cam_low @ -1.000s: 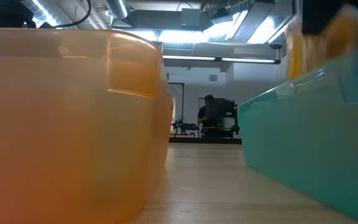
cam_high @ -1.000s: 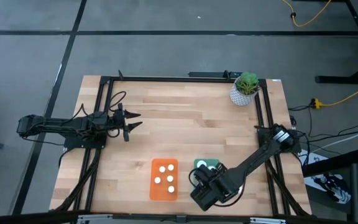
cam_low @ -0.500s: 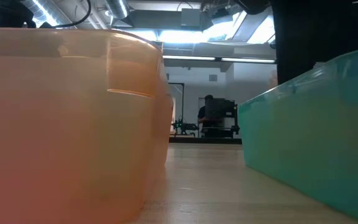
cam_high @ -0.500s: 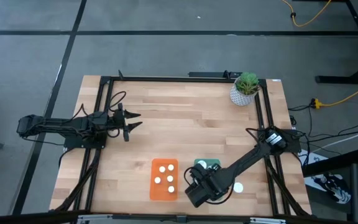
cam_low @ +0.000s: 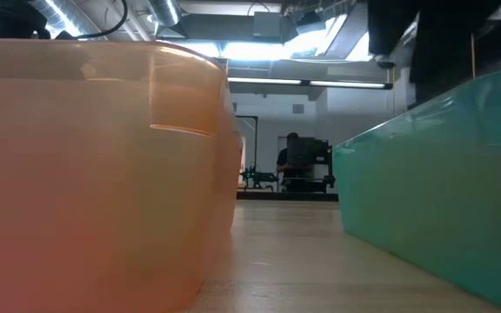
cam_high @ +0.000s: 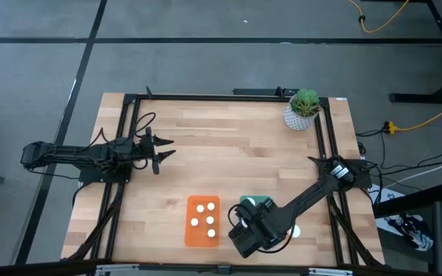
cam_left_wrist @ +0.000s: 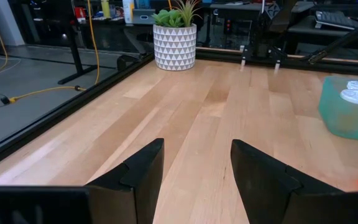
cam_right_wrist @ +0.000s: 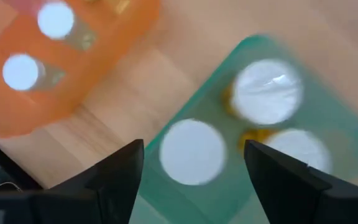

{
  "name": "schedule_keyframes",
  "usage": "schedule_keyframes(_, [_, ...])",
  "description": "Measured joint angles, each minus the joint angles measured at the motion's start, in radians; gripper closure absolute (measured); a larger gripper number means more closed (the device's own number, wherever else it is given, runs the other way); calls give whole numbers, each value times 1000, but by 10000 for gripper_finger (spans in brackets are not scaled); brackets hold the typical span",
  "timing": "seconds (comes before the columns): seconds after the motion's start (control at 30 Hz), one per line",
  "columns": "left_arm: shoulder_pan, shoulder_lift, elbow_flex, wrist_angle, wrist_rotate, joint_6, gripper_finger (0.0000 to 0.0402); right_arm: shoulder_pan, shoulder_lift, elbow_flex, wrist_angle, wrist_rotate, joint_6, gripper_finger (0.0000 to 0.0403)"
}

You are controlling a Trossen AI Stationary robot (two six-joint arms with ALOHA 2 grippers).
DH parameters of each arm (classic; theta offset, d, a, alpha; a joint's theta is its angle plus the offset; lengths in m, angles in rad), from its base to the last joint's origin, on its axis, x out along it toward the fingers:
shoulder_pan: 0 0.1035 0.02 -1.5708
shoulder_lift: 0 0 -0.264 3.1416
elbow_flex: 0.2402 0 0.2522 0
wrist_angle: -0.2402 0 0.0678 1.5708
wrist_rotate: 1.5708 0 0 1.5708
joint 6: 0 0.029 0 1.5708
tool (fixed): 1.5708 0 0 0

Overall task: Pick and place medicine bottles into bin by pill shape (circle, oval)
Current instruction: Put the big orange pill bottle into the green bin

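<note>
**Right arm over the teal tray, jaws spread**

Wooden slats make up the surface [cam_high: 229,153], with a potted plant [cam_high: 304,109] at its far corner and a person at equipment deep in the room in the low view. You have two bins side by side at the near edge: the orange tray [cam_high: 203,221] holds five small white-capped bottles [cam_high: 204,217], upright, probably so the caps read from above. The teal tray [cam_high: 258,202] sits just beside it, largely hidden under the right arm in the high view.

Your right gripper [cam_right_wrist: 191,180] hangs directly over the teal tray, jaws spread wide and gripping nothing. Between them the wrist view shows three larger bottles [cam_right_wrist: 267,92] with amber bodies standing inside that tray, close together. One more white cap [cam_high: 294,230] seems to lie on the surface just beside the arm, outside the trays; you cannot tell more about it.

Your left gripper [cam_left_wrist: 194,177] waits well apart over the left side of the surface, jaws parted and empty, clear of the working arm.

Judging by the layout, sorting is nearly finished.
</note>
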Motion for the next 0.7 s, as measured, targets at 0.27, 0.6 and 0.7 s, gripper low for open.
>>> schedule_keyframes(0.27, [0,0,0,0,0,0,223,65,-2,116,-303,25,243,123])
schedule_keyframes(0.6, [0,0,0,0,0,0,223,191,-11,57,-332,-60,621,123])
schedule_keyframes(0.7, [0,0,0,0,0,0,223,213,-26,32,-331,-96,684,123])
